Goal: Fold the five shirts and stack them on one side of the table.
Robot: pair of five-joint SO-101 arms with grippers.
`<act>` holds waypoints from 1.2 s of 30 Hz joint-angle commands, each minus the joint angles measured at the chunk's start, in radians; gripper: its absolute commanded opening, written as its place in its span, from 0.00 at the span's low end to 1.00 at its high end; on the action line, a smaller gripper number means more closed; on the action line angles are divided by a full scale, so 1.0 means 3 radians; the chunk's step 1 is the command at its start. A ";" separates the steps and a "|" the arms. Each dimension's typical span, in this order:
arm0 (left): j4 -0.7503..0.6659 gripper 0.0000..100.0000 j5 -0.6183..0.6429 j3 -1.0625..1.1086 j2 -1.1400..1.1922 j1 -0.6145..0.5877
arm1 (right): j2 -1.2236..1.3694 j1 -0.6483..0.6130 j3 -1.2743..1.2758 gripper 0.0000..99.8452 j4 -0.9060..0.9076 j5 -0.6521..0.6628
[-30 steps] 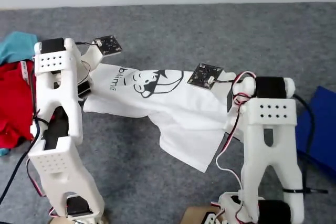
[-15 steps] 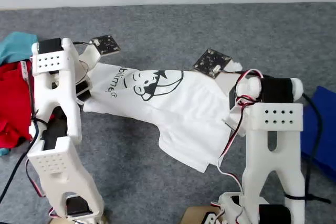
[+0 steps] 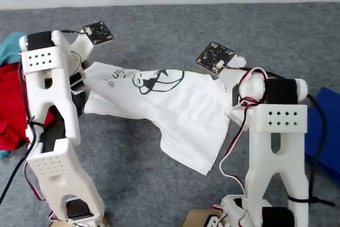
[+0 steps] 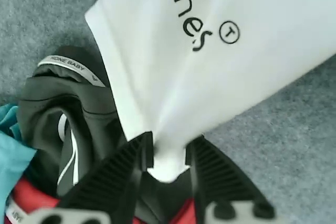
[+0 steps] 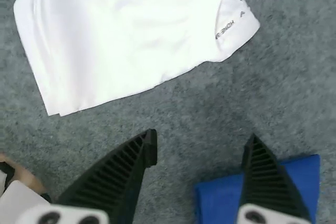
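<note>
**L hand [image 4: 169,142] on white shirt [image 3: 175,104] corner, R hand [image 5: 200,137] free**

White shirt lies mid surface [image 3: 159,30], long axis approx 10-to-4 o'clock, high view. L hand pinches 9 o'clock corner. R hand spread, empty, off 3 o'clock edge, no contact. Judgement: R arm nearer loose end; next grab likely there.
</note>
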 commanded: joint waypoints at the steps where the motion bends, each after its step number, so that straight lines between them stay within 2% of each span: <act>1: 0.0102 0.11 -0.0031 0.0028 -0.0245 0.0020 | 0.0043 -0.0008 -0.0143 0.19 -0.0064 -0.0036; 4: 0.0102 0.11 -0.0107 0.0090 -0.0245 0.0005 | 0.0161 -0.0008 -0.0143 0.16 -0.0038 -0.0036; 12: 0.0066 0.13 -0.0102 0.0023 -0.0430 -0.0102 | 0.0263 -0.0018 -0.0133 0.18 -0.0212 -0.0082; 17: -0.0481 0.10 0.0777 0.0064 -0.0399 0.0107 | 0.0698 -0.0028 -0.0133 0.16 -0.0831 -0.0772; 22: -0.1089 0.05 0.1468 0.0064 -0.0056 0.0358 | 0.1194 -0.0166 -0.0266 0.00 -0.1399 -0.1233; 25: -0.1253 0.00 0.1713 0.0059 0.0184 0.0481 | 0.1445 -0.0248 -0.0404 0.01 -0.1516 -0.1350; 31: -0.1274 0.01 0.2225 0.0059 0.0537 0.0629 | 0.1895 -0.0391 -0.0598 0.01 -0.1711 -0.1611; 36: -0.1284 0.01 0.2250 0.0059 0.0788 0.0721 | 0.2284 -0.0407 -0.0614 0.01 -0.1900 -0.1642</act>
